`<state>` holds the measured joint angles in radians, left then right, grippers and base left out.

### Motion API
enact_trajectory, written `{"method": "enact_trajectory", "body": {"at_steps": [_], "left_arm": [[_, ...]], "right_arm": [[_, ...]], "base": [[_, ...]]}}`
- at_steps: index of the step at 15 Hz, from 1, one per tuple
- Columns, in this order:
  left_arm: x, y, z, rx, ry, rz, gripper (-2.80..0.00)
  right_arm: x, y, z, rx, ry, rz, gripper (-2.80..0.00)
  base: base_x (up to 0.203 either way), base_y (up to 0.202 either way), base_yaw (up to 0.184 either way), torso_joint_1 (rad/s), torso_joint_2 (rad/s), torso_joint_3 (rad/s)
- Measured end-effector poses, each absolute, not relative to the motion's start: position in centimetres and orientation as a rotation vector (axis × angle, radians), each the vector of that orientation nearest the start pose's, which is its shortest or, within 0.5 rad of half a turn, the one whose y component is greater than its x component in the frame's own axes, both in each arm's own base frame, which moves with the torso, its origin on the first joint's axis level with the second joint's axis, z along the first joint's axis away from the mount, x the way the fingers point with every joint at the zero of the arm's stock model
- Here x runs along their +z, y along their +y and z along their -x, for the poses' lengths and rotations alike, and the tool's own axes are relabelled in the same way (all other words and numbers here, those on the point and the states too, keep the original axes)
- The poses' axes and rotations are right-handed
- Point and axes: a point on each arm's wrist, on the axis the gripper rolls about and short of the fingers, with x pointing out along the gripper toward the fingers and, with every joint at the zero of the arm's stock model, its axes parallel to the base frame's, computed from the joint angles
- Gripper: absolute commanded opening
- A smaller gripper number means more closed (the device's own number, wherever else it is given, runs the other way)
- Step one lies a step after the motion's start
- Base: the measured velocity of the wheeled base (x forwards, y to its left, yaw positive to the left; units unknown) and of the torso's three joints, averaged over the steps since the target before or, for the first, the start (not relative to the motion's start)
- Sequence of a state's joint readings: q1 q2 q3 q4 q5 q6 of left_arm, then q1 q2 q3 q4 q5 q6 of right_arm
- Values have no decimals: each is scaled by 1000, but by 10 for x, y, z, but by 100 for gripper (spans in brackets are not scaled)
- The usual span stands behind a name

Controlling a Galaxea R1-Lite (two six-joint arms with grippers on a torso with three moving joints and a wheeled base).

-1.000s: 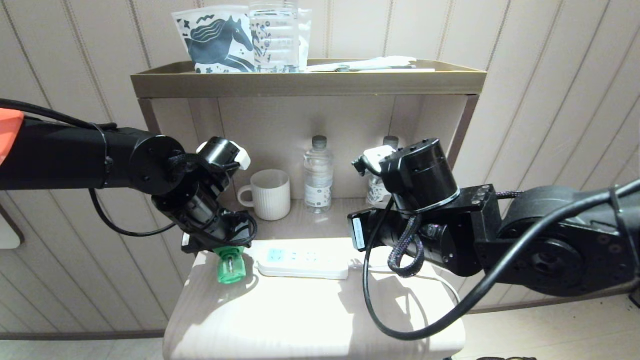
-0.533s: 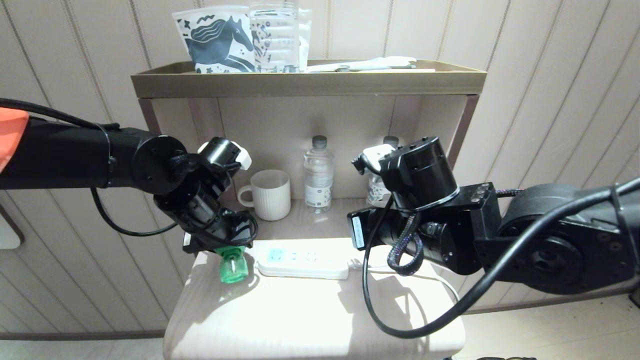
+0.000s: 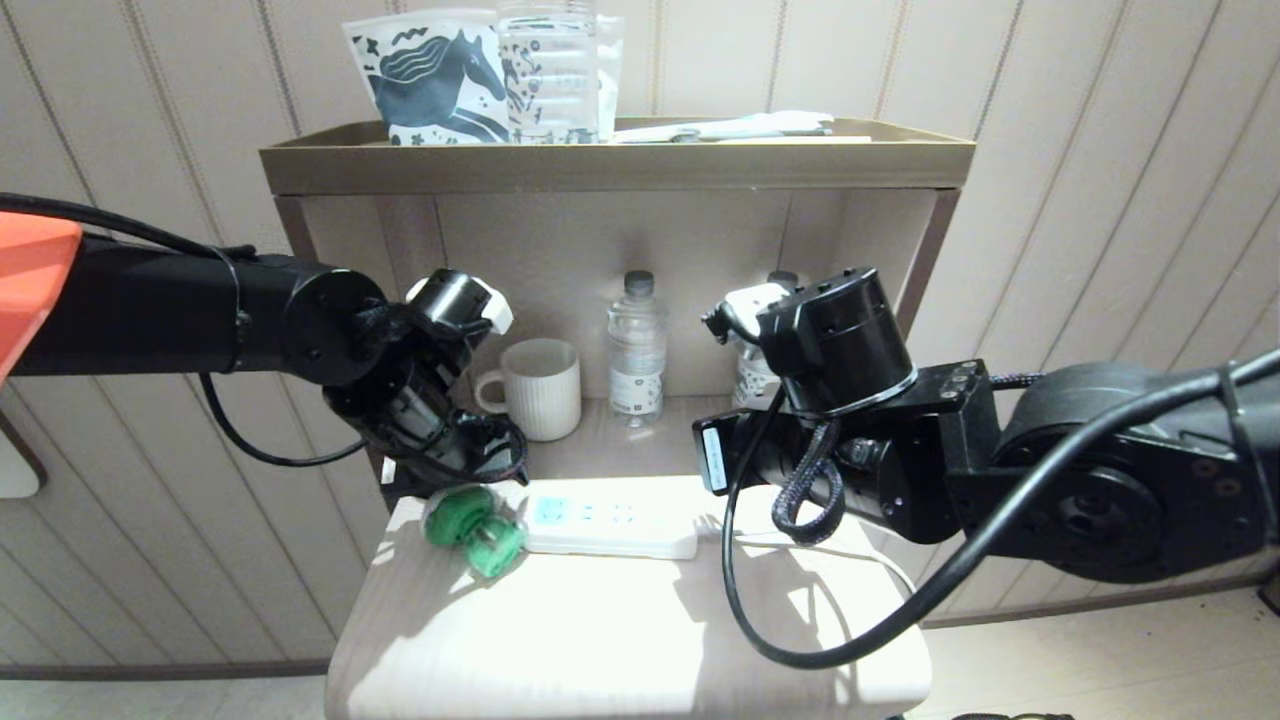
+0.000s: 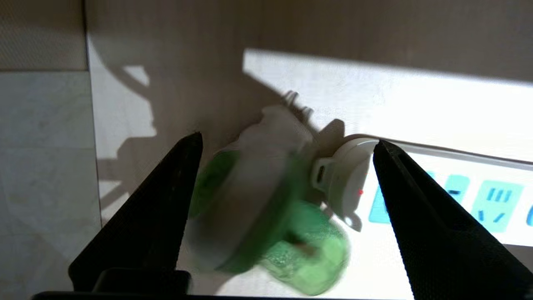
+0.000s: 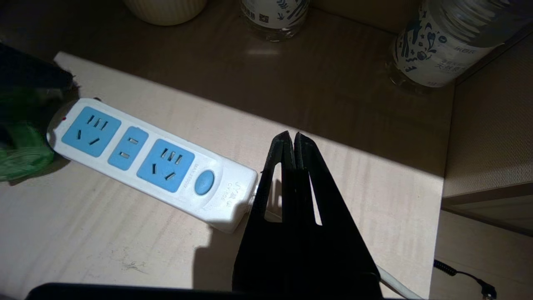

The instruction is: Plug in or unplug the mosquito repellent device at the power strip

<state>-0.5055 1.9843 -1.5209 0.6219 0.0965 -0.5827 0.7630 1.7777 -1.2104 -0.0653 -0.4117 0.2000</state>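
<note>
Mosquito repellent device (image 3: 472,521) has toppled, lying bottle-end toward power strip (image 3: 610,522)

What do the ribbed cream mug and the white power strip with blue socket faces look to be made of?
The ribbed cream mug looks like matte ceramic: thick rim, vertical fluting, little shine. The white power strip with blue socket faces looks like smooth moulded plastic, with rounded edges and a soft sheen under the light. Neither can be confirmed by look alone.

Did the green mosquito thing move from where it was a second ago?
Yes. The mosquito repellent device has dropped from under the left gripper and tipped onto its side, lying on the table against the power strip's end.
</note>
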Motion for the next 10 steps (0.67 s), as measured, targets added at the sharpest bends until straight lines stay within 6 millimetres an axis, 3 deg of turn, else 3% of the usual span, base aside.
{"method": "enact_trajectory", "body": {"at_steps": [8,9,10], "left_arm": [[223,-164,-302,-80,1031,221,0],[227,-162,-298,-81,1031,221,-280],[230,-159,-293,-79,1036,219,-280]], "right_arm": [[215,227,-250,300,451,84,-280],[215,227,-250,300,450,83,-280],[215,227,-250,300,450,83,-280]], "base": [[0,0,0,0,0,0],[0,0,0,0,0,0],[0,0,0,0,0,0]]}}
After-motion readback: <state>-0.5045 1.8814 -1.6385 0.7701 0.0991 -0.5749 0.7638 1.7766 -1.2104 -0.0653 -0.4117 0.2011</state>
